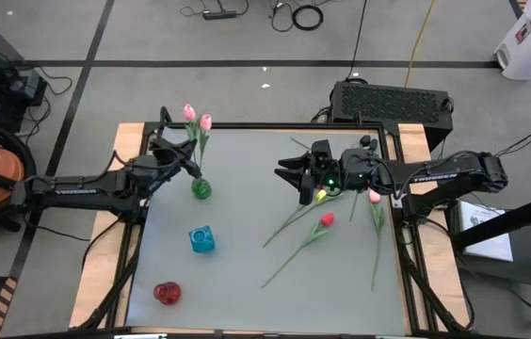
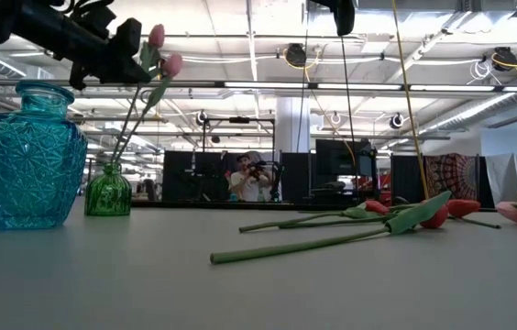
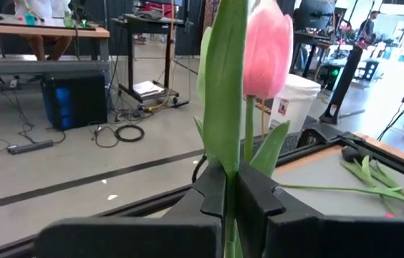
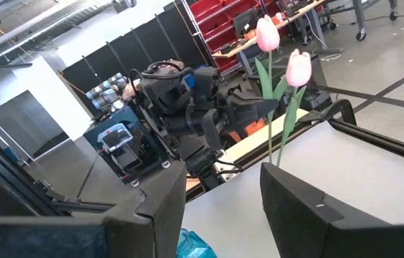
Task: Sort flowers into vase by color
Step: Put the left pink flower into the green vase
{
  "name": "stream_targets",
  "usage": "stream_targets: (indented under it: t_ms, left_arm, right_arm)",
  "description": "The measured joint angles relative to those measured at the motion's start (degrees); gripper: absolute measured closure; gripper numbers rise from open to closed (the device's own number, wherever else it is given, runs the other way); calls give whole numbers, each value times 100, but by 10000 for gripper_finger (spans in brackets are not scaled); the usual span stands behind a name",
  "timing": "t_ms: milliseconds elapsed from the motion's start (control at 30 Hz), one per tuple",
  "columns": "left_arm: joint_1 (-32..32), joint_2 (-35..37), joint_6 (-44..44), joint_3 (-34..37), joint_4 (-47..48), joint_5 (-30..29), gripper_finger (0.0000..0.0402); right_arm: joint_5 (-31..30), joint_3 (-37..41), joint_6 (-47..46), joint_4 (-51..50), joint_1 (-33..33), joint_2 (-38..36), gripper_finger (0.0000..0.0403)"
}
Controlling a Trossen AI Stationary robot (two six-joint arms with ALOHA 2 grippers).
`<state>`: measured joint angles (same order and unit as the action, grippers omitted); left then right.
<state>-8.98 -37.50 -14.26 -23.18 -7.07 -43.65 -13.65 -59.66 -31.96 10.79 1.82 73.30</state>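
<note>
Two pink flowers [image 1: 205,121] [image 1: 189,112] stand up over the green vase [image 1: 201,189] at the table's far left, and their stems [image 2: 123,137] run down into its mouth. My left gripper [image 1: 188,160] is shut on one of them, high above the vase. A blue vase [image 1: 201,239] and a red vase [image 1: 167,293] stand nearer the front. Near the table's middle, my right gripper [image 1: 292,179] hovers open with nothing between its fingers. Below it a red flower [image 1: 327,219] and a pink flower [image 1: 375,196] lie flat on the table. My left gripper pinches a pink flower's stem and long leaf [image 3: 228,154] between its two fingers, a short way below the head [image 3: 266,46]. The fingers come level from the table's left and lie across the stem. The flower stands nearly upright, its stem leading down into the green vase [image 2: 109,192].
Several long-stemmed flowers lie spread on the table's right half [image 1: 303,240], under and in front of my right gripper. The wooden table frame [image 1: 129,132] borders the grey mat. A black box [image 1: 393,99] sits beyond the far edge.
</note>
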Motion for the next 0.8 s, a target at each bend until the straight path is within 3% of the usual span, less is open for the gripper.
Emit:
stream_targets:
  t_ms: [300, 433, 800]
  left_arm:
    - [-2, 0, 1, 0, 22, 10, 386]
    - [-2, 0, 137, 0, 39, 390, 379]
    - [-1, 4, 111, -52, 481, 563, 260]
  right_arm:
    - [0, 0, 4, -2, -2, 0, 232]
    - [0, 0, 4, -2, -1, 0, 232]
    - [0, 0, 116, -18, 0, 0, 232]
